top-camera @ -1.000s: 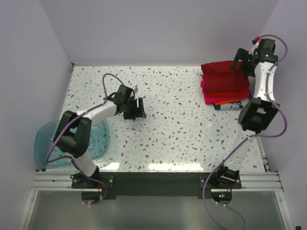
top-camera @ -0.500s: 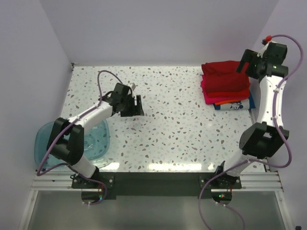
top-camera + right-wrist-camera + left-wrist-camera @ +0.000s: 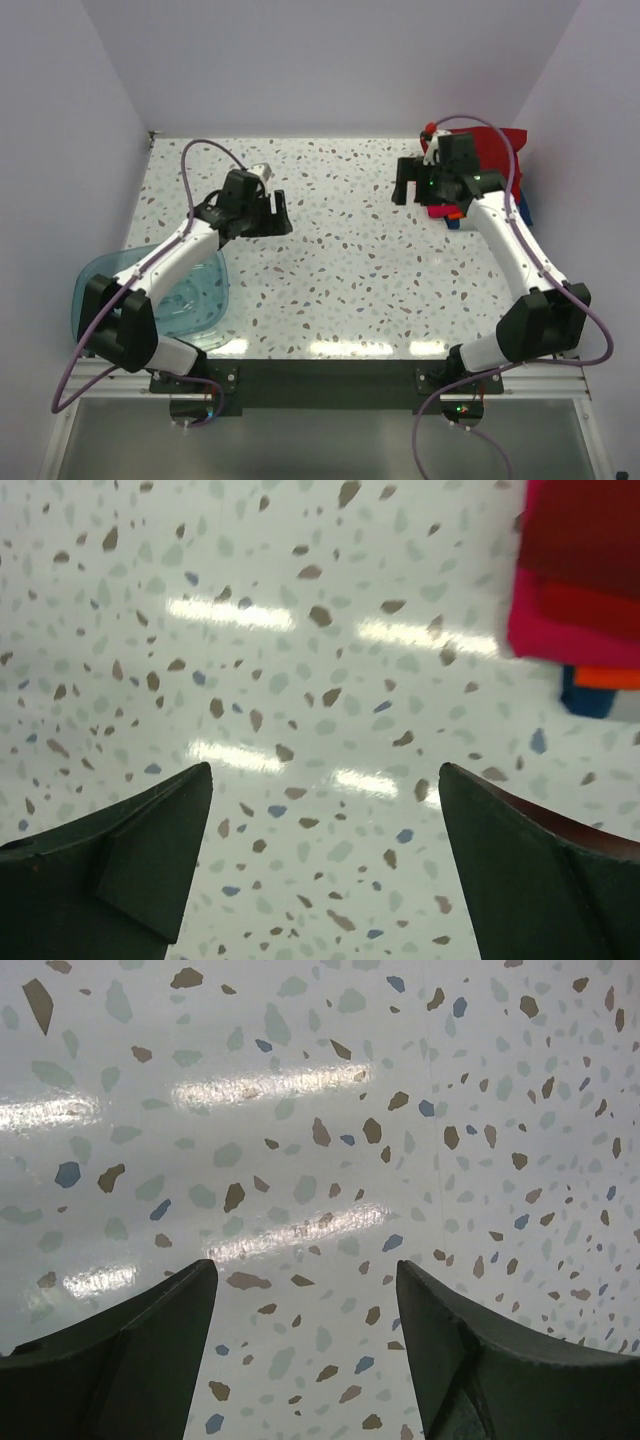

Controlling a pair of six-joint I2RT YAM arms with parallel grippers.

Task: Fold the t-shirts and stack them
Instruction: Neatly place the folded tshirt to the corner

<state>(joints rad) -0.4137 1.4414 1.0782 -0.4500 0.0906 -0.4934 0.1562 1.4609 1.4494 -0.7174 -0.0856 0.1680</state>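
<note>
Left gripper (image 3: 281, 212), right gripper (image 3: 402, 183): both spread, empty.
T-shirts (image 3: 500, 145) stacked; swing right gripper away without clipping them.

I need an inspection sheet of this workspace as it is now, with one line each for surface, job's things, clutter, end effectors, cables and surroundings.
Surface: speckled table, glossy, no spills seen.
Job's things: stack of t-shirts, folded, at the far right corner; red layers on top, then magenta, orange, blue lowest.
Clutter: translucent blue tub at the near left edge, partly under the left arm.
End effectors: left end effector open over bare table; right end effector open beside the stack; both hold nothing.
Cables: purple cables loop along both arms; no snag seen.
Surroundings: plain pale walls.
</note>
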